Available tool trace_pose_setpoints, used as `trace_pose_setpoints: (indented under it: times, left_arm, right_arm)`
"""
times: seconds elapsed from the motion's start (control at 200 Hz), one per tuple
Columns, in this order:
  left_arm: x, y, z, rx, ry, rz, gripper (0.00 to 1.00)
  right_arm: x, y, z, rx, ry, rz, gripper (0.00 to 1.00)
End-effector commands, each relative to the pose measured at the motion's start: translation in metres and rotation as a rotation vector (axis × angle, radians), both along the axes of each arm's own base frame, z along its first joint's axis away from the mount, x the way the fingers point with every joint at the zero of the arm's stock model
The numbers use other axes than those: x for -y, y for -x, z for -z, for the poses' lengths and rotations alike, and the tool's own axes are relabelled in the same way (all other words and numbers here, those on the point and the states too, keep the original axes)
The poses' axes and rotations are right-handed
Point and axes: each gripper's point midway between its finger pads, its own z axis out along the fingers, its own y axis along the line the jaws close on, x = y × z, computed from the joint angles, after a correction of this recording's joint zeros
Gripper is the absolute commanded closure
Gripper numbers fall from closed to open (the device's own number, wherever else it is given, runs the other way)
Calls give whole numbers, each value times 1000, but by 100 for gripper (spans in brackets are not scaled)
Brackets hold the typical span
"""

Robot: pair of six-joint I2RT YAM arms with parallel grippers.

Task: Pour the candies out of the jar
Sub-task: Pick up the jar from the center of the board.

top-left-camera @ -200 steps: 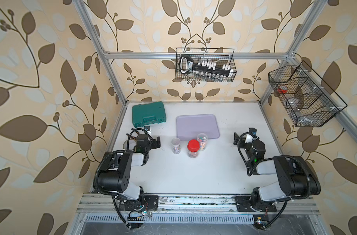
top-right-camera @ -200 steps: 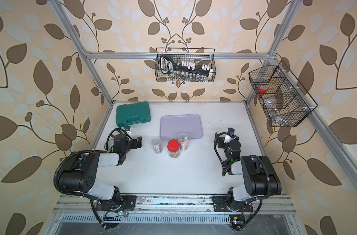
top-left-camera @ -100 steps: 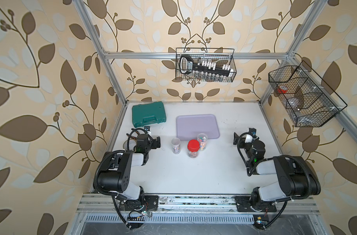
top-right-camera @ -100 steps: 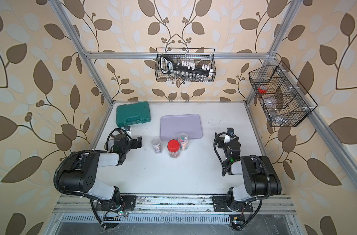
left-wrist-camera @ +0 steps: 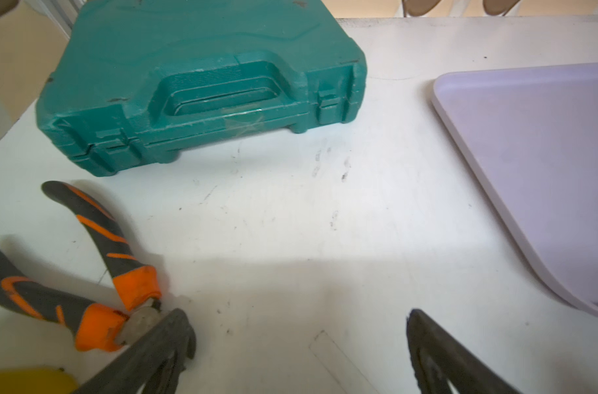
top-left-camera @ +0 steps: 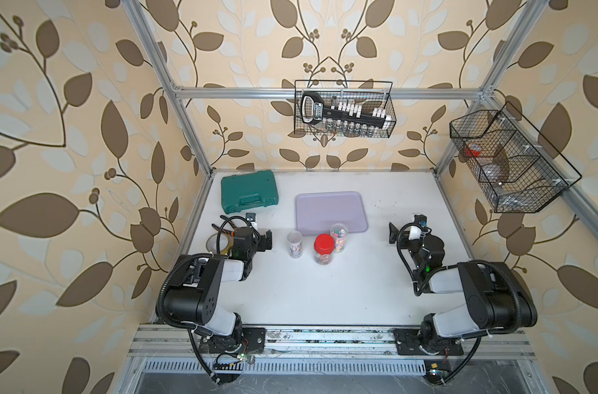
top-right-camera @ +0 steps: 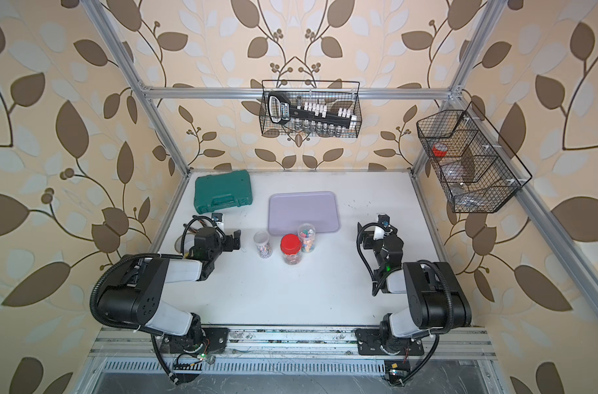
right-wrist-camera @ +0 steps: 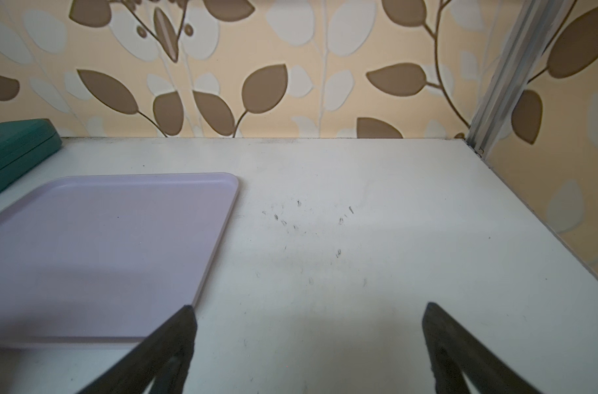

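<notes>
Three small clear jars in a row near the middle of the white table (top-left-camera: 324, 300), just off the near edge of a lilac tray (top-left-camera: 331, 208). Inside the right-hand jar (top-left-camera: 339, 246), small many-coloured candies (top-left-camera: 337, 234), piled almost to the open mouth. Stands upright and lidless at about the middle of the tray's near edge; touching the tray or not, cannot tell. Just beside it, a jar with a red lid (top-left-camera: 323, 243), upright and closed, pinkish pieces at the bottom. Slightly apart to the left, a third jar (top-left-camera: 294, 243), open, striped pieces low inside.

Low by the table's left edge, the left gripper (left-wrist-camera: 297, 317), near the third jar but not touching it. Jaws spread wide, pinching nothing, only bare table between them. Close by, orange-and-black pliers (left-wrist-camera: 86, 273) and a roll of tape (top-left-camera: 213, 243). In the far left corner, a closed green case (top-left-camera: 249, 196).

Near the right edge, the right gripper (right-wrist-camera: 307, 307), likewise spread wide and empty over bare table, beside the tray's right side.

On the back wall, a wire basket (top-left-camera: 343, 109) with a black tool rack; on the right wall, another basket (top-left-camera: 509, 163).
</notes>
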Motion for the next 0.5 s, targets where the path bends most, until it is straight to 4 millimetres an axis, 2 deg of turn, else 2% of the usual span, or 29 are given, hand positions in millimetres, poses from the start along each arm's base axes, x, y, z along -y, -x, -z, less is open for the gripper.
trace_pose_setpoints:
  times: [0.0,0.16,0.3,0.41,0.5]
  left_arm:
    - [-7,-10,-19,61,-6,-14,1]
    - [-10,-12,-17,43,26,-4,1]
    - [-13,-13,-17,35,47,-7,1]
    - [-13,-12,-17,38,47,-8,1]
    - [-16,-18,-30,25,19,-38,1]
  right_arm:
    - [-6,3,-4,21,9,-48,1]
    - [-7,3,-3,20,7,-50,1]
    - [8,-2,-1,-1,-31,9,1]
    - [8,-2,-1,-1,-32,11,1]
    - [8,-2,-1,-1,-32,12,1]
